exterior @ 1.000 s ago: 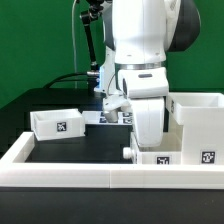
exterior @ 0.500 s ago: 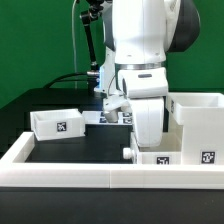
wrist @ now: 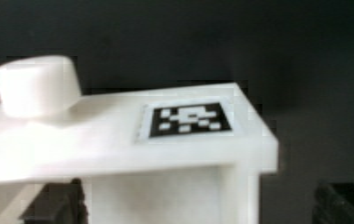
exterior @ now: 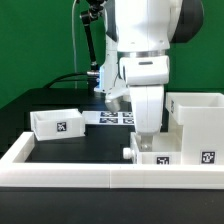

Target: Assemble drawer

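Position of gripper (exterior: 148, 133): pointing straight down at the end of the white arm (exterior: 142, 70), directly above the near tray (exterior: 150, 153). Its fingertips are hidden behind the tray's front wall in the exterior view, so contact cannot be confirmed there. The near tray lies against the low white wall (exterior: 70, 168) at the front of the table (exterior: 90, 140), just beside the housing (exterior: 197, 120), which stands upright at the exterior view's right. Both carry a square tag on the front face. The far tray (exterior: 56, 123) sits well apart at the exterior view's left, upright, its tag facing the camera, untouched. The marker board (exterior: 117, 118) lies flat behind the arm, partly covered by it.

The wrist view is blurred. It shows a white drawer part with a tag (wrist: 195, 120) on its flat upper face and a rounded white peg (wrist: 37, 86) standing beside the tag. Dark fingers (wrist: 39, 206) show on either side of the white part, below that face. Jaw state: open, the fingers stand clear of the part
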